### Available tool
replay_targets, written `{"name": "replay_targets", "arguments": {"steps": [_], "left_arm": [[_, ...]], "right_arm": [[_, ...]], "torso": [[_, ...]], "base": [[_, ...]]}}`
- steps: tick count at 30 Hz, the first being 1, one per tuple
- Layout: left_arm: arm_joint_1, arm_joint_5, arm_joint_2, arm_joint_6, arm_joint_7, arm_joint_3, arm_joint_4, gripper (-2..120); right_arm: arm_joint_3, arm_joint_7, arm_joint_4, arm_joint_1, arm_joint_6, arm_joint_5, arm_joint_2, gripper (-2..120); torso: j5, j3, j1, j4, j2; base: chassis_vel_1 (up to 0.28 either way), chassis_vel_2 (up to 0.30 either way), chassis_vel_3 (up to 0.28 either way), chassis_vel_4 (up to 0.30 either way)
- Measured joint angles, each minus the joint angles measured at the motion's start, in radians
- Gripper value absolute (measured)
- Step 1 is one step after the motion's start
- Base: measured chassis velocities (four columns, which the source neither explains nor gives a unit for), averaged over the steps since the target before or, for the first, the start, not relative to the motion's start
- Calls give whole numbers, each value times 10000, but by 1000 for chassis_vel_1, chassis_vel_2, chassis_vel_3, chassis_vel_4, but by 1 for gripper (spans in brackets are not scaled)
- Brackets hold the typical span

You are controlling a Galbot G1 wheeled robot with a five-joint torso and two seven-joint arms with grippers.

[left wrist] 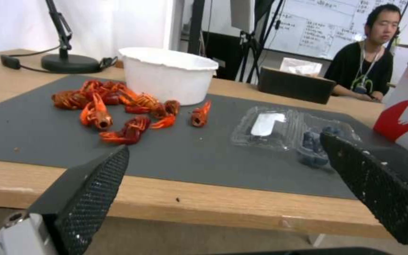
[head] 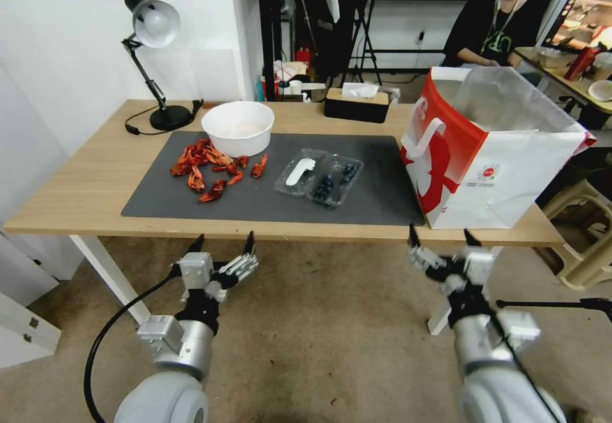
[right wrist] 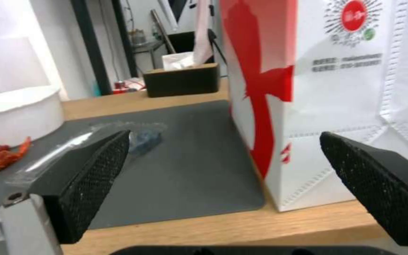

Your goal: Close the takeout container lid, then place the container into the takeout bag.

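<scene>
Both tools, left tool [head: 223, 239] and right tool [head: 443, 234], hang spread in front of the worktop [head: 83, 193]; container [head: 320, 177] lies open, takeout bag [head: 491, 155] waits, nothing done.

Clear glossy plastic container [head: 319, 178]

Silver-grey jointed arms, a black cable, and each end effector [head: 222, 242] [head: 444, 236] tipped with black textured fingers.
</scene>
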Motion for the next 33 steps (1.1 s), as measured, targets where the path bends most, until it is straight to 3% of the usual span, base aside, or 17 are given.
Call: {"name": "replay_targets", "arguments": {"steps": [9,17,25,33], "left_arm": [[48,11,99,-558,25,-94,141,100],[136,62,97,-717,125,-151,171,100],[258,102,79,-1018,183,-297,229,100],[377,205,-30,-1172,185,-398,262,100]], "right_arm": [[-272,183,-211,236,79,103,-390,100],[-809,938,-622,1151,-481,727,-1052,100],[-2005,1837,-1693,2478,-1082,1445,-1646,100],[-3177,3127,-2952,4767,-2072,2563,-2017,100]], "torso": [[-1,-2,0,-1,1],[-2,-2,-1,-1,2],[-2,-1,0,-1,3],[-3,-1,0,0,3]], "base": [[0,0,0,0],[0,0,0,0],[0,0,0,0],[0,0,0,0]]}}
